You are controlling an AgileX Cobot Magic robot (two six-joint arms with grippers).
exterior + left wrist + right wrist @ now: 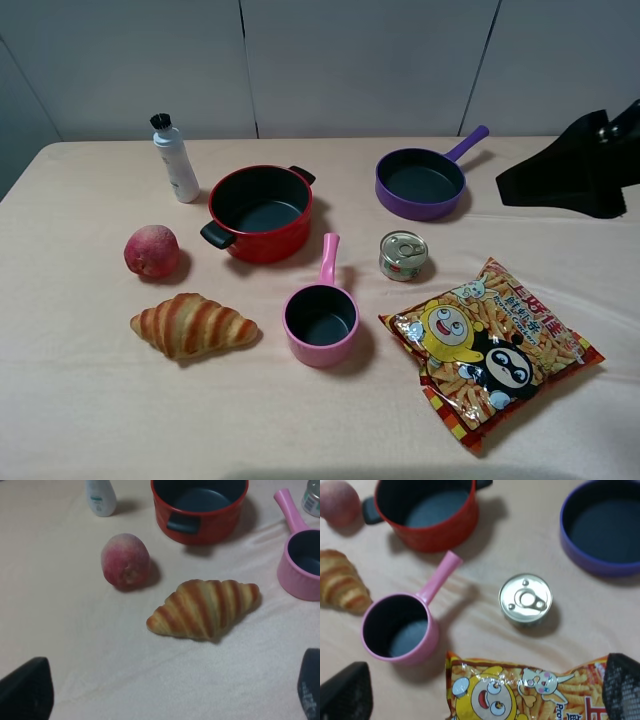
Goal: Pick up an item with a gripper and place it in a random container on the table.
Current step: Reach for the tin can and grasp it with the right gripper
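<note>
The small tin can (403,255) with a silver pull-tab lid stands upright on the table (90,400), between the purple pan and the snack bag. It also shows in the right wrist view (525,600). The red pot (262,240) with black handles stands empty at the back middle, to the can's left. My right gripper (485,695) is open and empty, above the snack bag and short of the can. The right arm (585,175) shows dark at the back right. My left gripper (167,695) is open and empty, near the croissant; the exterior high view does not show it.
A pink saucepan (320,318) sits in front of the pot, a purple pan (420,183) at the back right. A peach (152,250) and a croissant (193,325) lie on the left. A white bottle (175,160) stands behind. A snack bag (490,350) lies front right.
</note>
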